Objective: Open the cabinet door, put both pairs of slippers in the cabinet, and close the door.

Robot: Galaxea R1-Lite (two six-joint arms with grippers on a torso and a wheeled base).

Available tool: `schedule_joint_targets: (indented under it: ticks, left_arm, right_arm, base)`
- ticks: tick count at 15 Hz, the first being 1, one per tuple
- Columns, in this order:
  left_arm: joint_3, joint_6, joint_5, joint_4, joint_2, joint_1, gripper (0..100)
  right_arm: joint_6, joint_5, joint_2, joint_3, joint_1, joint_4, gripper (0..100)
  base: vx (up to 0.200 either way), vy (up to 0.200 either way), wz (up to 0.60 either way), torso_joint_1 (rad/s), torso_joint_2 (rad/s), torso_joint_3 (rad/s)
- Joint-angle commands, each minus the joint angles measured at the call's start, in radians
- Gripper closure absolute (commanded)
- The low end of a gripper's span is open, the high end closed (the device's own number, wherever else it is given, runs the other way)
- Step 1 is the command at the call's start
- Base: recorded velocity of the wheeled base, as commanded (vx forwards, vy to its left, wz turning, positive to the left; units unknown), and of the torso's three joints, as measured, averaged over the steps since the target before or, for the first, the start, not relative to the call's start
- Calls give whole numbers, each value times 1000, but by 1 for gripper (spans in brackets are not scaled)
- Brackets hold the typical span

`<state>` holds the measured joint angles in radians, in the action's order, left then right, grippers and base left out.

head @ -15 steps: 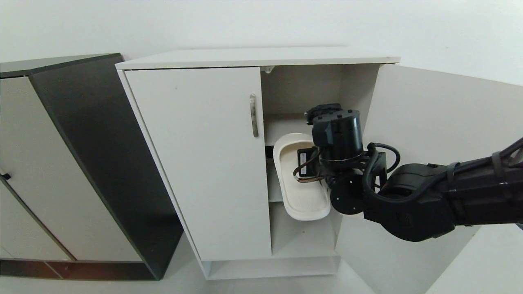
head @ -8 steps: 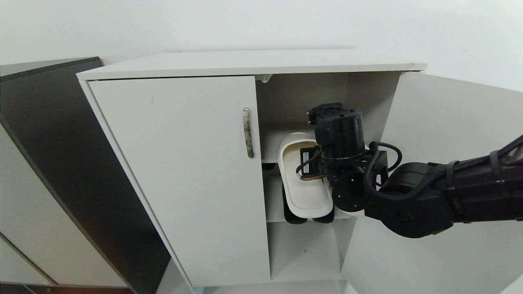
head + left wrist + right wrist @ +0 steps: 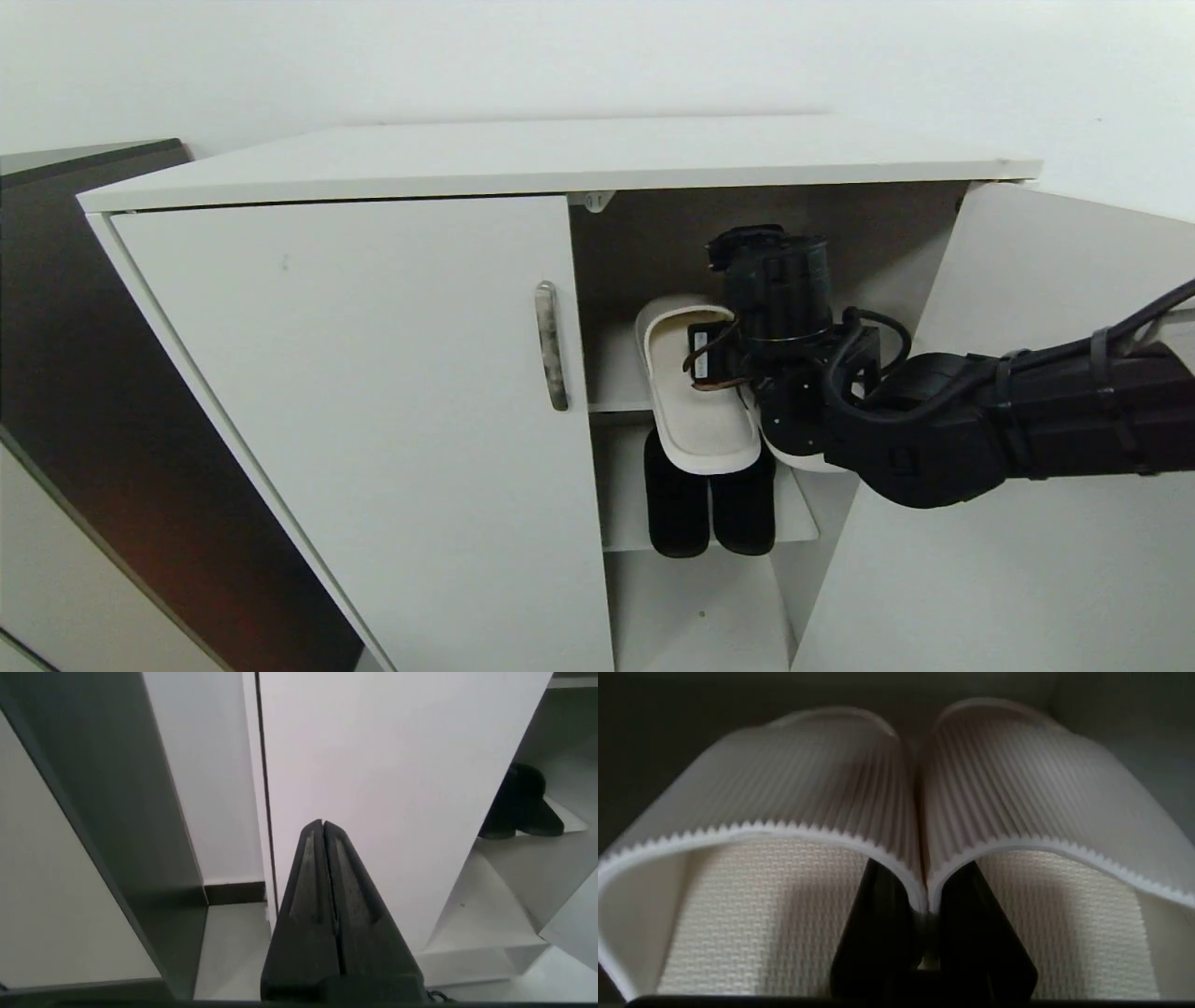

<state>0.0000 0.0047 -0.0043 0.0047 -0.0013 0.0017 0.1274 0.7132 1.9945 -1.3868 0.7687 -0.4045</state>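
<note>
A pair of white slippers (image 3: pixel 695 392) hangs side by side in the open right half of the white cabinet (image 3: pixel 560 149), toes over the upper shelf (image 3: pixel 611 373), heels sticking out in front. My right gripper (image 3: pixel 717 362) is shut on their inner straps; the right wrist view shows the gripper (image 3: pixel 923 917) pinching the two white slippers (image 3: pixel 785 793) together. A black pair of slippers (image 3: pixel 709 509) lies on the shelf below. My left gripper (image 3: pixel 323 835) is shut on nothing, low in front of the closed left door (image 3: pixel 392 775), with a black slipper (image 3: pixel 523 803) off to one side.
The right door (image 3: pixel 1008 392) stands swung open beside my right arm. The left door (image 3: pixel 355 411) is closed, with a metal handle (image 3: pixel 551 345) at its inner edge. A dark cabinet (image 3: pixel 84 373) stands close on the left.
The head camera has shifted, so the cabinet looks larger and lower. Against the shelves, my right gripper has carried the white slippers inward to the upper shelf.
</note>
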Motion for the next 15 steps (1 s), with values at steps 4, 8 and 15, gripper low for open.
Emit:
schedule_joint_targets:
  ticks: [4,8,15]
  left_arm:
    - [0,-3,1,0,1,0,100]
    - [0,-5,3,0,1,0,100]
    - [0,-12,6,0,1,0,100]
  right_arm:
    - [0,-20,104,-118,-55,29,100]
    - [1,-38,178,-259,-85,101,100]
    - [1,-40,234,-411,-94,210,100]
  base:
    - [0,0,0,0,0,0]
    - [0,0,0,0,0,0]
    - [0,0,0,0,0,0]
